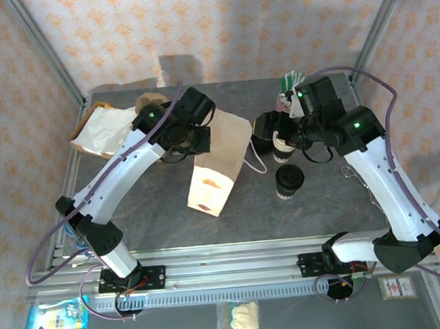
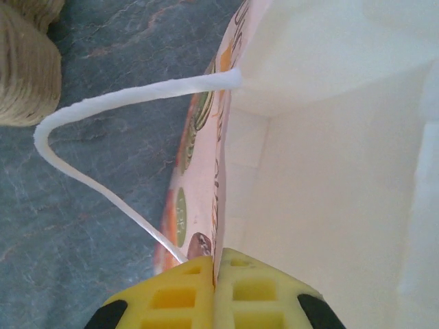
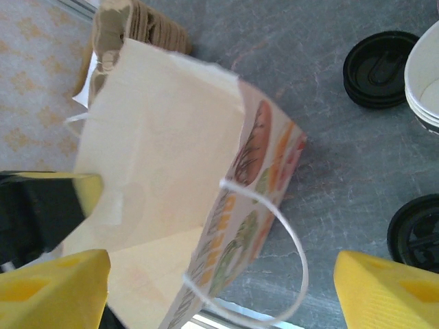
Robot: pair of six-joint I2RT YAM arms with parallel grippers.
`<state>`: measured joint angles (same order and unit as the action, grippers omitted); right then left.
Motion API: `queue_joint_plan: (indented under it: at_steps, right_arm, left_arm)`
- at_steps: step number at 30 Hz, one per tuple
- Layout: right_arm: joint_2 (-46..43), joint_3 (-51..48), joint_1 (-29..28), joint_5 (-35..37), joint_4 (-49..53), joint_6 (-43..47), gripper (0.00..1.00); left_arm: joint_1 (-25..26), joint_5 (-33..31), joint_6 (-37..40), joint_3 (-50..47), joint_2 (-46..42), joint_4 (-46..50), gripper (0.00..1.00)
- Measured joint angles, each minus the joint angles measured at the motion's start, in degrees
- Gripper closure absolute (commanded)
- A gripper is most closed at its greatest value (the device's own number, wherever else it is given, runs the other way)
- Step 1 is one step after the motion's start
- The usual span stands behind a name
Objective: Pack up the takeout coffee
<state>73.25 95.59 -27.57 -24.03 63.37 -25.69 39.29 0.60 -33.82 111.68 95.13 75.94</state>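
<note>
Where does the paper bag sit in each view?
Top external: paper bag lies mid-table, between the arms.
Left wrist: right half, rim pinched by left gripper.
Right wrist: centre-left, mouth facing camera.
Shared landmark: brown stack by the bag's mouth.

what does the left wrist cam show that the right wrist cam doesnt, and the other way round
Left wrist adds: a close look at the left gripper shut on the paper bag at its rim, and the bag's pale inside. Right wrist adds: the right gripper open wide, loose black lids, the white cup stack, and, lower right, what is likely the takeout coffee, lid up. Both: the bag, a white handle loop and the grey table.
</note>
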Motion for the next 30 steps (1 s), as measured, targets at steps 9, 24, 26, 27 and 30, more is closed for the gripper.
queue_joint_plan:
  at_steps: [9, 24, 26, 27, 30]
  right_arm:
    - [4.8, 1.0, -2.1, 0.4, 0.0, -0.8, 0.26]
    - [8.4, 6.9, -5.4, 5.0, 0.9, -1.3, 0.19]
    - [9.1, 8.3, -5.4, 5.5, 1.3, -1.3, 0.18]
    - [9.5, 9.0, -5.4, 5.9, 1.6, -1.2, 0.18]
    - [10.3, 10.6, -5.4, 6.7, 1.8, -1.0, 0.17]
  left_arm:
    - [0.0, 0.0, -4.9, -9.1, -5.1, -4.5, 0.98]
    - [0.0, 0.6, -8.3, -13.3, -9.8, -10.8, 0.38]
    - [-0.1, 0.5, -8.5, -11.8, -9.8, -10.8, 0.32]
    - [-0.3, 0.5, -9.0, -10.8, -9.8, -10.7, 0.28]
    - [-1.8, -1.2, -11.7, -7.6, -10.2, -10.7, 0.22]
